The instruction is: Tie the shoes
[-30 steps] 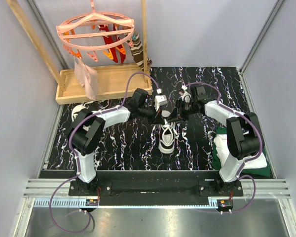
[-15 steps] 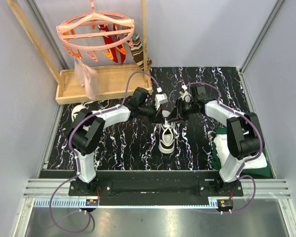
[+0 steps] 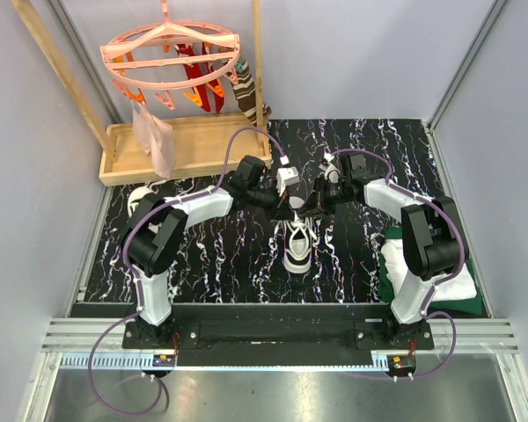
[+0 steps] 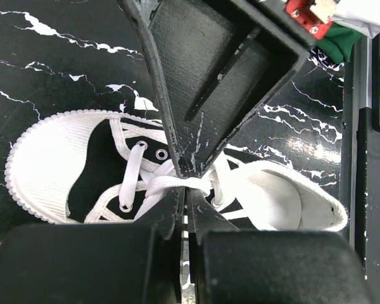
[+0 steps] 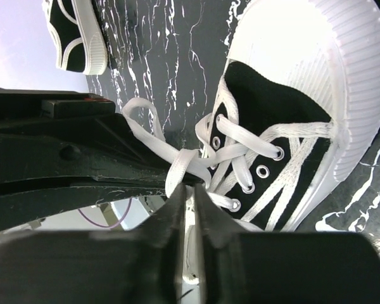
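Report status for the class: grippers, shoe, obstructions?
Left gripper and right gripper both shut on white lace. Black canvas sneaker with white toe cap flat, bow unfinished. Grippers crowd each other.

R gripper [image 5: 191,191]: jaws pressed nearly together, pinching the white laces [image 5: 180,166] at their crossing. Shoe [image 5: 266,95] just beside, black upper w/ white ribbed toe cap. 2nd shoe [image 5: 76,38] well apart on marbled bench [image 5: 158,57].

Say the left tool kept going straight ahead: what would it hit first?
Probably the right tool, facing the left tool tip to tip above the shoe, with only white lace between.
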Controlling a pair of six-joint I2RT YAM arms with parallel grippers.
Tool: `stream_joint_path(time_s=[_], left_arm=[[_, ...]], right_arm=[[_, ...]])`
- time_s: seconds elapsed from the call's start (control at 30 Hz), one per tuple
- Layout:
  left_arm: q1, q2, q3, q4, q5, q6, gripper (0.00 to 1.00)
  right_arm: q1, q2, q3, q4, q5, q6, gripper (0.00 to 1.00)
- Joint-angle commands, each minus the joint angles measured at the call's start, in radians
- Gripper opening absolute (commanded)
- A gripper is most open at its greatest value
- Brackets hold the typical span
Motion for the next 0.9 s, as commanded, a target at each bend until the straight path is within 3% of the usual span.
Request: stream_joint_path(time_s=[0.0,0.03,0.27,0.4,0.5,0.87], left_arm=[[-0.010,0.000,0.039,0.049,0.037,-0.009,0.01],[-0.010,0.000,0.036,0.049,0.035,-0.010,0.01],[0.000,-0.015,0.015,0.061,0.032,-0.016,0.01],[0.000,-0.007,0.019,0.060,0.031,-0.024,0.01],[-0.001,-0.001,0.027,0.057,0.029,-0.025,0.01],[-0.004,0.006,0.041,0.055,0.035,-0.033,0.01]], right_arm=[[0.004,0.009,0.001,0.031,-0.026,0.018,0.06],[0.002,0.009,0.000,0.032,-0.023,0.017,0.00],[-0.007,-0.051,-0.005,0.029,0.006,0.011,0.00],[-0.007,-0.070,-0.007,0.029,-0.028,0.012,0.25],[-0.007,-0.076,-0.011,0.029,-0.026,0.012,0.33],[-0.004,-0.031,-0.002,0.031,-0.039,0.029,0.32]])
